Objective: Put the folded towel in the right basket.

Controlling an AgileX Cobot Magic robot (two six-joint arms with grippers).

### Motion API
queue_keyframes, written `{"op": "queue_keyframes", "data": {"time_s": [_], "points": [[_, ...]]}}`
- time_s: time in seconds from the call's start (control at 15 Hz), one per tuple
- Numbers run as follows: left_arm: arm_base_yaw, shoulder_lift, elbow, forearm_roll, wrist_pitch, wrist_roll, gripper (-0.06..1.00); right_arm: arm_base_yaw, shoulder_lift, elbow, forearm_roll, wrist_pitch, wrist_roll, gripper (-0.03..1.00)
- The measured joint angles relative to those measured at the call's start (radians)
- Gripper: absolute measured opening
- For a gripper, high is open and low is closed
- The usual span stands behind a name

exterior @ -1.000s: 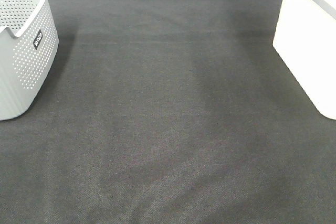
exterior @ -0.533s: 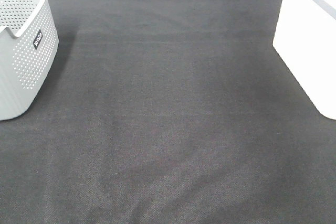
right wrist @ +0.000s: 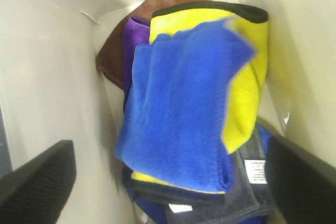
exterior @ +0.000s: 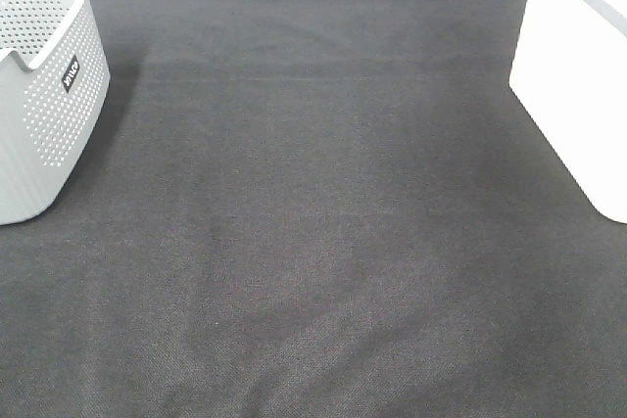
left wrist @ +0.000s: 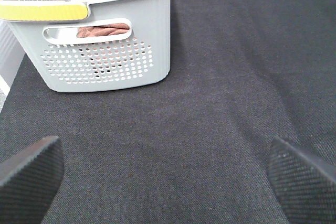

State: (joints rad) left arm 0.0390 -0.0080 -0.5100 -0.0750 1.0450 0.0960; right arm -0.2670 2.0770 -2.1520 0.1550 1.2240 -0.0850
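Overhead: black table cloth (exterior: 323, 242), grey perforated basket (exterior: 49, 115) at left edge, white right basket (exterior: 578, 95) at right edge; no arms or towels visible there. Right wrist only: blue folded towel (right wrist: 178, 114) inside the white basket, atop yellow towel (right wrist: 252, 77), purple towel (right wrist: 135, 35), brown towel (right wrist: 113, 51); its upper edge is blurred. Right gripper (right wrist: 168, 182) spread wide, holding nothing. Left gripper (left wrist: 168, 182) spread over cloth, near grey basket holding a pinkish cloth (left wrist: 102, 30).

Blue folded towel (right wrist: 178, 108): plush, rough rectangle, one corner blurred. Lying flat inside right basket (exterior: 578, 95), topmost, over a yellow towel (right wrist: 247, 77). Basket white, smooth-walled, upright on the surface (exterior: 313, 242) at the right edge, toward the far side, partly out of view.
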Motion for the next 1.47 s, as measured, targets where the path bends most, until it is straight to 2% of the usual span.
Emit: {"op": "queue_keyframes", "data": {"time_s": [0.2,0.47,0.6,0.87,0.93,1.07,1.27,1.47], "points": [[0.000,0.000,0.000,0.000,0.000,0.000,0.98,0.038,-0.039,0.000,-0.004,0.000,0.016,0.96],[0.000,0.000,0.000,0.000,0.000,0.000,0.98,0.224,-0.132,0.000,-0.060,0.000,0.072,0.97],[0.000,0.000,0.000,0.000,0.000,0.000,0.98,0.287,-0.168,0.000,-0.086,0.000,0.115,0.97],[0.000,0.000,0.000,0.000,0.000,0.000,0.98,0.304,-0.258,0.036,-0.048,0.000,0.113,0.97],[0.000,0.000,0.000,0.000,0.000,0.000,0.98,0.304,-0.318,0.103,-0.002,-0.001,0.105,0.97],[0.000,0.000,0.000,0.000,0.000,0.000,0.98,0.304,-0.423,0.225,0.008,-0.001,0.085,0.97],[0.000,0.000,0.000,0.000,0.000,0.000,0.98,0.304,-0.638,0.489,-0.057,-0.002,0.085,0.97],[0.000,0.000,0.000,0.000,0.000,0.000,0.98,0.304,-0.912,0.805,-0.073,-0.005,0.077,0.97]]}}
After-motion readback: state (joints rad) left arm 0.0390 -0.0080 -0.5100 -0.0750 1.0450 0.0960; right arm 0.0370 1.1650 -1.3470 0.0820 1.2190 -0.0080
